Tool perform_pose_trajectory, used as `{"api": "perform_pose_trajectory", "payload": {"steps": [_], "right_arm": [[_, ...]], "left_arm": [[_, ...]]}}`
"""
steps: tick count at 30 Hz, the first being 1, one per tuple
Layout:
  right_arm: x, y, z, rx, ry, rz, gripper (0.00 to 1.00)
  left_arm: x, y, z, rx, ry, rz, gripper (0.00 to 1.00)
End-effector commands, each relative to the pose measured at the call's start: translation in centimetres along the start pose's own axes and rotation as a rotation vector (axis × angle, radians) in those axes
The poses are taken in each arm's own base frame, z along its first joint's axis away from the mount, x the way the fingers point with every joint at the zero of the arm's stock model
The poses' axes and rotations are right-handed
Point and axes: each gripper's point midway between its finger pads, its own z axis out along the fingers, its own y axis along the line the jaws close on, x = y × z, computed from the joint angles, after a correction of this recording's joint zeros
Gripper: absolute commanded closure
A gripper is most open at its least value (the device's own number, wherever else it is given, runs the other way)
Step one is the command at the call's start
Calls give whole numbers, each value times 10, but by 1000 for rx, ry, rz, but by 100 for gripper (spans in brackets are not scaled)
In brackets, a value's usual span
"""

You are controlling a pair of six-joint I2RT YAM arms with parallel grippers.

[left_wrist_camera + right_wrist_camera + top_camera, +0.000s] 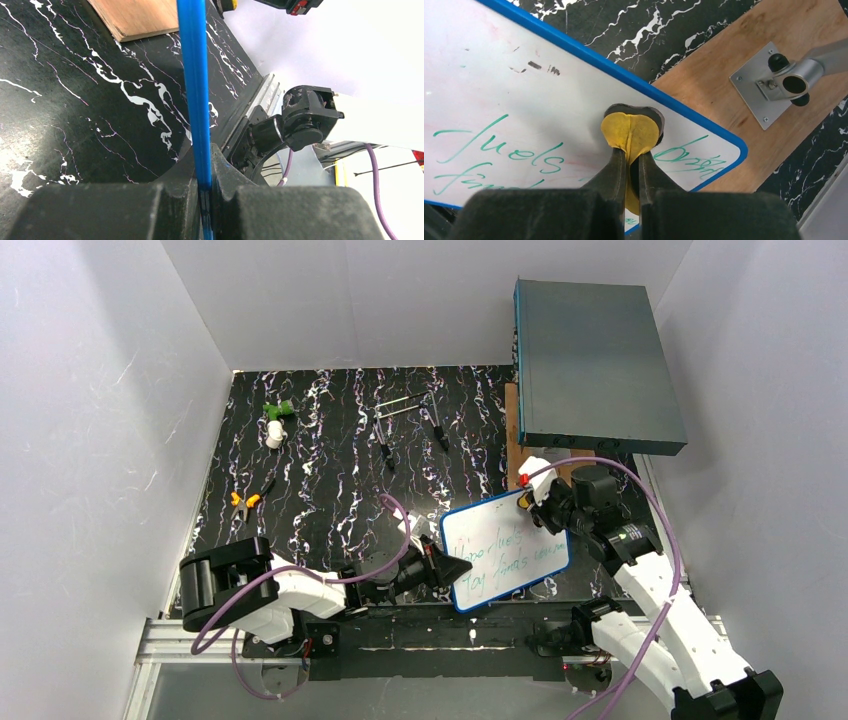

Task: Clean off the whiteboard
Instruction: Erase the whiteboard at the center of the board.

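Two end effectors, one whiteboard, one eraser

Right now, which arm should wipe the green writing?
Right. The right tool grips a yellow pad against the whiteboard beside the green writing; the left tool only clamps its blue frame.

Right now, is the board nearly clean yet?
Not yet. Done: the left end effector grips the whiteboard by its blue frame, and the right end effector holds a yellow eraser pad. In hand: the pad sits against the board near one corner. Left: two lines of green writing.
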Motion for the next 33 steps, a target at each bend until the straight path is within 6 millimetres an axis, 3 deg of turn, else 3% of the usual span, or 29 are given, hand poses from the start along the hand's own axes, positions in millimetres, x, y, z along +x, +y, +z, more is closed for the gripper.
{"api": "perform_pose_trajectory", "payload": {"steps": [1, 3, 5, 7, 9, 12, 15, 21, 24, 27, 30, 33], "right_arm": [[0, 42, -3, -235, -39, -48, 99], [-14, 61, -11, -352, -105, -77, 99], [-28, 64, -15, -387, -142, -84, 99], [-38, 53, -15, -345, -147, -77, 99], [-45, 29, -10, -222, -137, -64, 99], [-31, 0, -4, -53, -75, -67, 99], [-10, -8, -2, 5, -19, -79, 99], [22, 15, 1, -89, 35, -148, 99], [28, 50, -4, -274, 9, -176, 99], [18, 80, -9, -456, -70, -193, 99], [4, 80, -7, -479, -116, -204, 99], [-10, 55, 0, -361, -113, -184, 99]], "left_arm": [[-8, -36, 5, 142, -8, 38, 100], [-7, -36, 6, 146, -4, 38, 100], [-7, -37, 6, 150, -1, 38, 100], [-6, -37, 5, 149, 3, 37, 100], [-6, -37, 3, 148, 4, 35, 100], [-7, -35, 1, 146, 1, 38, 100], [-6, -35, -2, 147, 2, 39, 100], [-6, -36, -4, 165, 1, 44, 100], [-5, -34, -6, 157, 3, 48, 100], [-5, -32, -8, 154, 0, 52, 100], [-5, -33, -8, 156, -1, 51, 100], [-4, -33, -8, 157, 5, 48, 100]]}}
